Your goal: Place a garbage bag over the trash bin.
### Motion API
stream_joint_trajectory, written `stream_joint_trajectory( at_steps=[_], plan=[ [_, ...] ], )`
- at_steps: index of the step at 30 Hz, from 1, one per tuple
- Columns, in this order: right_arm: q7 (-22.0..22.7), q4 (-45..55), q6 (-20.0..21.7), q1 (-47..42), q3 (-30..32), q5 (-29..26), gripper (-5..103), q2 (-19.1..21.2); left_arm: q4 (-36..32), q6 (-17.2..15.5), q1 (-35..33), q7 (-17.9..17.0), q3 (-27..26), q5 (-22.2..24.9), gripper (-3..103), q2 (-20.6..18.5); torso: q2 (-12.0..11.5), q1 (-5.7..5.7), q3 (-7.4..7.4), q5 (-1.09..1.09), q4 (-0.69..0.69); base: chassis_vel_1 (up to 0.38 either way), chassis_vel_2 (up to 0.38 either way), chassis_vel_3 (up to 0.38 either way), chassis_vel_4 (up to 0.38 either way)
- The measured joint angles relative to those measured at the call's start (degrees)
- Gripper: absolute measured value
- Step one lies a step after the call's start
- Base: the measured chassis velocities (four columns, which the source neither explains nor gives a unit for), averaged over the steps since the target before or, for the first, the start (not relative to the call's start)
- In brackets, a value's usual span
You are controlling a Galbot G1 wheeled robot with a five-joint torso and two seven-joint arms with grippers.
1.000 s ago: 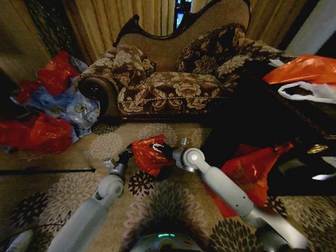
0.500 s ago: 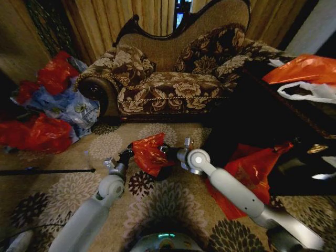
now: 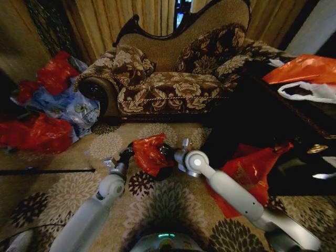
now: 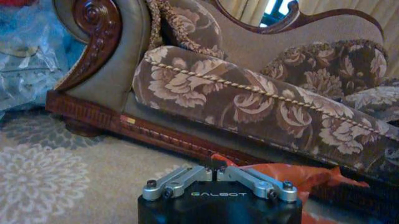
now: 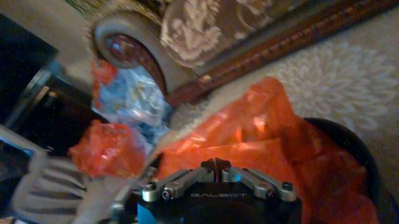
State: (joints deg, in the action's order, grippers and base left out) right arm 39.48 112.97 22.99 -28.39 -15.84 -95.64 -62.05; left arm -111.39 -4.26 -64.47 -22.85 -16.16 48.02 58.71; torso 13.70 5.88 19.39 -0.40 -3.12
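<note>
At lower centre of the head view, the garbage bag sits bunched atop the trash bin, not yet spread round its rim. The left gripper and right gripper each pinch an edge, fingers pressed together on plastic.

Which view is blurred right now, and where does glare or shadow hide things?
Right wrist view: smeared; the thin crinkly red plastic garbage bag and small black cylindrical trash bin look soft beyond the right pincer. Left wrist view: sharper; left pincer shut on the bag. Head view: wide-angle bending, deep shadow right of the floral upholstered sofa, glossy highlights on the bag.
</note>
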Motion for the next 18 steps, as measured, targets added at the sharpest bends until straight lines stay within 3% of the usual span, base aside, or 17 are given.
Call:
stream_joint_trajectory(
  at_steps=[7,10,14,15,18],
  plan=[
    [2.2,2.3,0.8,1.1,1.5,-1.0,0,1.0,0.0,0.3,-0.5,0.2,0.1,-0.5,0,0.1,0.0,0.00,0.00,0.00,0.00,0.000,0.000,0.000,0.000],
    [6.1,-0.9,4.0,2.5,2.2,-2.3,-2,1.3,0.0,0.9,-0.8,0.9,0.0,-1.0,0,0.0,0.0,0.00,0.00,0.00,0.00,0.000,0.000,0.000,0.000],
    [10.9,-3.4,5.2,3.1,1.9,-6.7,15,0.6,-0.1,1.2,-0.7,1.3,-0.1,-1.1,0,-0.1,0.0,0.00,0.01,-0.01,0.00,0.000,0.000,0.000,0.000],
    [10.9,-3.4,5.2,3.1,1.9,-6.7,15,0.6,-0.1,1.2,-0.7,1.3,-0.1,-1.1,0,-0.1,0.0,0.00,0.01,-0.01,0.00,0.000,0.000,0.000,0.000],
    [14.2,-6.5,4.9,3.4,1.7,-11.2,31,-1.6,-0.1,1.4,-0.3,1.7,-0.1,-1.2,0,-0.1,0.0,0.00,0.01,0.01,-0.01,0.000,0.000,0.000,0.000]
  ],
)
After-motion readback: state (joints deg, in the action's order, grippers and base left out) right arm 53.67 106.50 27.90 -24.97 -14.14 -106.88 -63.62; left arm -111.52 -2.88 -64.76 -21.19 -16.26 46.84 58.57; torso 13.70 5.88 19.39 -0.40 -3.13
